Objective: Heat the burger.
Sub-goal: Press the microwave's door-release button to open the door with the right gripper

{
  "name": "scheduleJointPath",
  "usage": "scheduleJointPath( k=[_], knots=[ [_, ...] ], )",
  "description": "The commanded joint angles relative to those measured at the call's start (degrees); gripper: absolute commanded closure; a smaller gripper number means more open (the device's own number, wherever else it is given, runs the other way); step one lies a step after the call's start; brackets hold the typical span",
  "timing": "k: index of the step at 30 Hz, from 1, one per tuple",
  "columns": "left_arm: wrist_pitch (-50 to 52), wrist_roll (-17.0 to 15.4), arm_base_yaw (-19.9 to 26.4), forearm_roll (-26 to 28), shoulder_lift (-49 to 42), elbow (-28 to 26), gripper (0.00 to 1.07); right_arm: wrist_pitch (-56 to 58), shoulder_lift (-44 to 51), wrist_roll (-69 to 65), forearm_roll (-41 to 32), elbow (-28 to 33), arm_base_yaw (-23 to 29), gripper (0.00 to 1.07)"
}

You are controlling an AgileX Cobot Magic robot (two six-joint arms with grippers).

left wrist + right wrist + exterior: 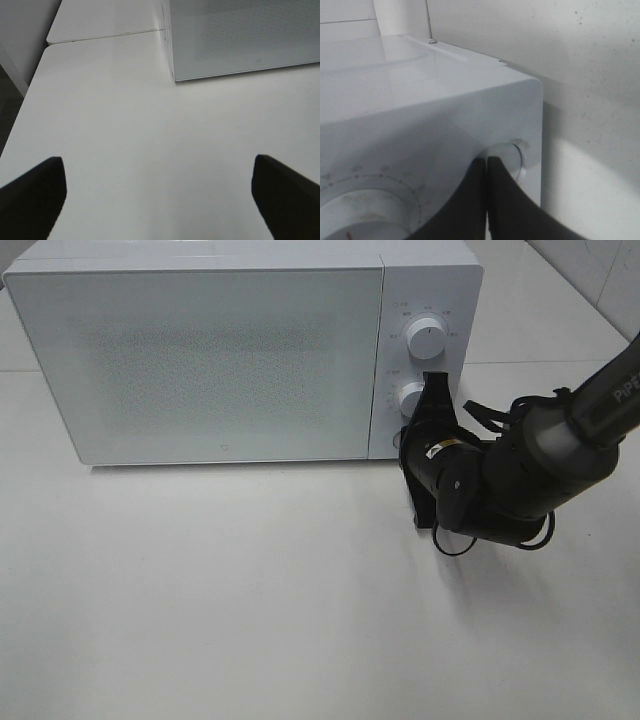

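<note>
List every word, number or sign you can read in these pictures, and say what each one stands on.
"PIPE": white letters on the right arm, running off the picture's edge.
Marks around the two dials of the microwave: too small to read.
Small sign low on its door: too small to read.

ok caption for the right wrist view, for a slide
Closed fingers at the small round button beside the dial on the white microwave control panel.

Right gripper [487, 172], wrist bent, has its jaws pressed together; left gripper [160, 200] has its jaws spread wide apart.
</note>
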State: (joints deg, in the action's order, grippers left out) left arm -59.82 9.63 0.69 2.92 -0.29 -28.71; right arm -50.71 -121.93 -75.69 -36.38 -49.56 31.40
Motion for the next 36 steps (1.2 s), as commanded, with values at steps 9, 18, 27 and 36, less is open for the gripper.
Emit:
scheduleJointPath(
  k=[9, 18, 27, 36],
  knots=[
    [0.1, -0.2, 0.3, 0.2, -1.0, 0.1, 0.14, -18.7, 0.7, 1.8, -3.6, -2.3, -0.6, 1.07],
    [0.1, -0.2, 0.3, 0.2, -1.0, 0.1, 0.14, -24.1, -1.6, 1.1, -3.6, -5.3, -0.6, 1.07],
    [0.1, -0.2, 0.3, 0.2, -1.0, 0.1, 0.14, -25.9, -3.6, 2.2, -2.4, -9.7, -2.3, 1.07],
    [0.1, -0.2, 0.3, 0.2, -1.0, 0.1, 0.14, -26.3, -3.6, 2.3, -2.5, -9.7, -2.4, 1.07]
  ],
)
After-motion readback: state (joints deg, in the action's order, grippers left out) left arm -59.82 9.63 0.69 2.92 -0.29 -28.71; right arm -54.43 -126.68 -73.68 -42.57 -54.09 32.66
